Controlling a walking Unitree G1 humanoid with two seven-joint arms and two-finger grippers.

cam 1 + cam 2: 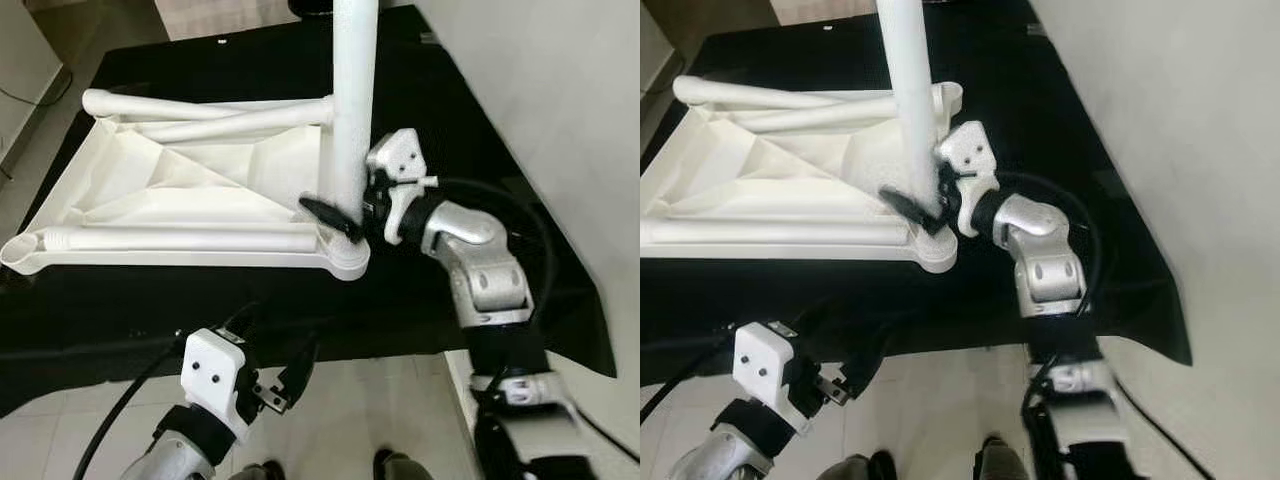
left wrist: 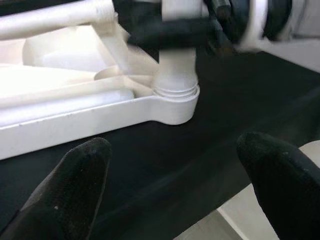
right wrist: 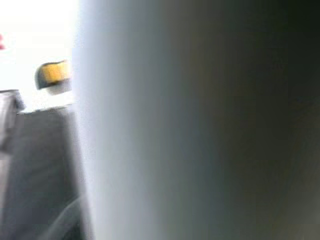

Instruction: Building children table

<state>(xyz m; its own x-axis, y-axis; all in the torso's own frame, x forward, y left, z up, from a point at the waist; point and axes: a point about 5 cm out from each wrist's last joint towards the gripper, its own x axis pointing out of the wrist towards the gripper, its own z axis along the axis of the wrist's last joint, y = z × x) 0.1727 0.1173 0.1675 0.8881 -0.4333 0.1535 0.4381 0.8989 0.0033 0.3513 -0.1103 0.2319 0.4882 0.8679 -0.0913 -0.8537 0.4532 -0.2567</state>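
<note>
White tabletop point(image 1: 190, 205) flipped underside-up on black-draped desk point(image 1: 480, 150) so corner sockets face up. Right pincer point(image 1: 335, 218) clamped on upright leg point(image 1: 352, 110) just above near-right socket, probably seating or screwing it in. Left pincer point(image 1: 290, 375) spread wide, empty, off desk's near edge

Bright, even daylight in both head views; white table frame point(image 1: 190, 190) close to washed out against the black cloth point(image 1: 420, 290), soft shadows in its hollows. Sharp mostly, slightly soft at far edges. Blurred in the left wrist view: near fingertips point(image 2: 75, 175) and far arm. Thoroughly defocused, dim gradient across the right wrist view.
</note>
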